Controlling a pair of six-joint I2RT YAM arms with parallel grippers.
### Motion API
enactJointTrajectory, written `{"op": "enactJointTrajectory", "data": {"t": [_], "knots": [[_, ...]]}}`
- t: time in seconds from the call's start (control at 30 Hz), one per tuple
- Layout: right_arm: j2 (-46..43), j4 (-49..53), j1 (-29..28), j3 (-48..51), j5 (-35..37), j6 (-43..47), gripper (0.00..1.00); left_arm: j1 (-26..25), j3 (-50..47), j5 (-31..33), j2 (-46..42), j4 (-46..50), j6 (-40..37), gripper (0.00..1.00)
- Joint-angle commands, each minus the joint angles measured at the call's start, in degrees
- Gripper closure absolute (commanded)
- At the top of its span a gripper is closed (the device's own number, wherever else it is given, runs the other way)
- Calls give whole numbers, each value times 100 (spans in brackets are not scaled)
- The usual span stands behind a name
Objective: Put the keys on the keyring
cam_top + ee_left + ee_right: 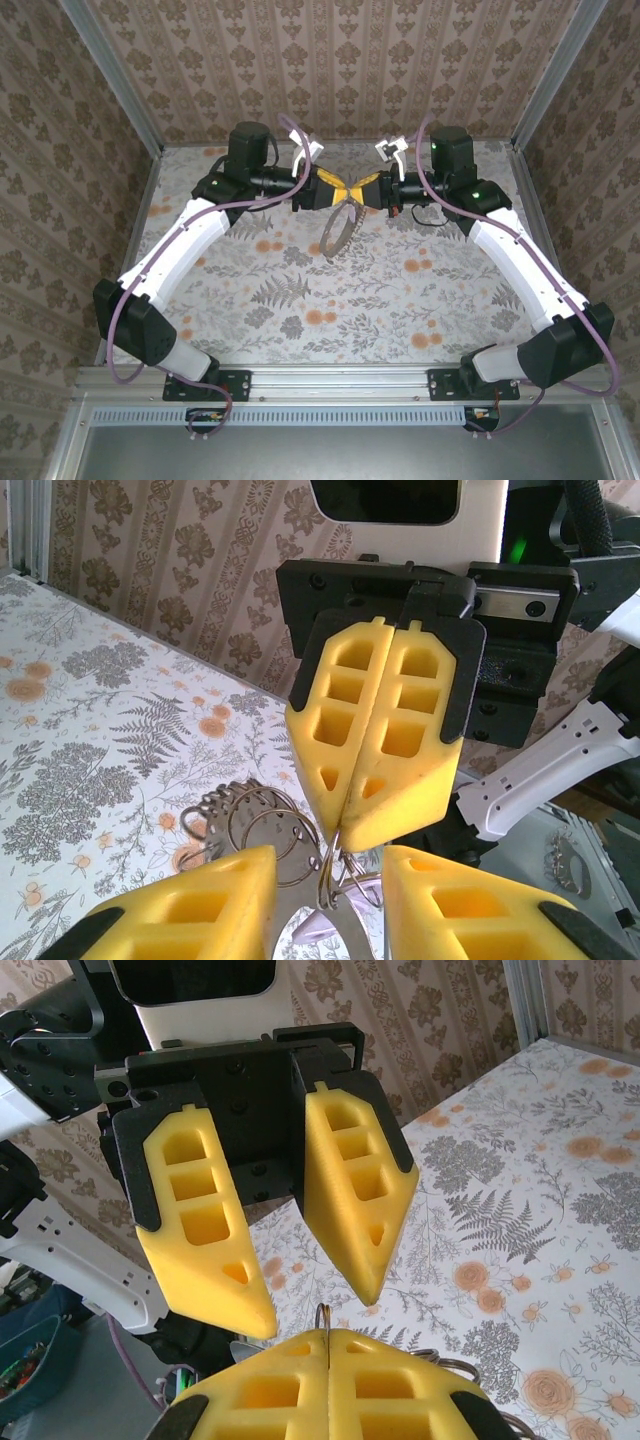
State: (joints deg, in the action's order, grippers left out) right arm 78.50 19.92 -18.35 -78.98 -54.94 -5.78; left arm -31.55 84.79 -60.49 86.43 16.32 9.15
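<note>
Two claws meet tip to tip above the far middle of the flower-patterned surface [300, 300].

Right claw [348, 825]: yellow foam fingers pressed together, with a thin arc of wire nipped at the very tips. The wire belongs to the keyring [340, 228], a floppy loop of thin silvery-brown metal hanging below the two claws. Cannot tell whether its lower end brushes the surface. Left wrist view shows several wire rings bunched just under the pinch.

Left claw [316, 1308]: fingers apart, facing the right claw head-on, nothing clamped. Low between them sits what looks like the small key [330, 932], pale metal with a purplish tint. It is cut off by the frame edge, so the reading is uncertain. Cannot tell whether it is threaded on a ring.

Step in hand, as I judge it: the left claw is about to take hold next to the pinch so the key can be worked onto the wire. Task looks unfinished.

Doing it well:
- Close the left fingers slowly on the key or ring just beside the right claw's tips, not on the dangling loop.
- Keep the right pinch firm, since soft foam may let thin wire twist or slip.
- Hold both claws level so the wire is not levered sideways.
- Watch that the bunched rings do not snag a finger.
</note>
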Motion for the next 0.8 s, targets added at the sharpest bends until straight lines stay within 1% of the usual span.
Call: {"op": "enactJointTrajectory", "data": {"t": [0.0,0.3,0.47,0.6,0.67,0.73,0.77], "knots": [[-10,-212,27,-40,-219,-28,100,-61,195,-165,84,-16,-148,68],[8,-308,26,-12,-232,-99,100,-121,162,-167,120,-160,-100,74],[-6,-333,31,25,-237,-111,100,-132,137,-165,113,-328,-10,79],[7,-344,24,39,-237,-116,100,-149,110,-199,103,-432,50,81],[8,-352,26,41,-236,-117,100,-158,107,-197,104,-462,62,83],[16,-365,33,53,-236,-116,100,-167,92,-201,100,-496,72,90],[16,-360,28,55,-237,-124,100,-167,96,-201,103,-498,74,91]]}}
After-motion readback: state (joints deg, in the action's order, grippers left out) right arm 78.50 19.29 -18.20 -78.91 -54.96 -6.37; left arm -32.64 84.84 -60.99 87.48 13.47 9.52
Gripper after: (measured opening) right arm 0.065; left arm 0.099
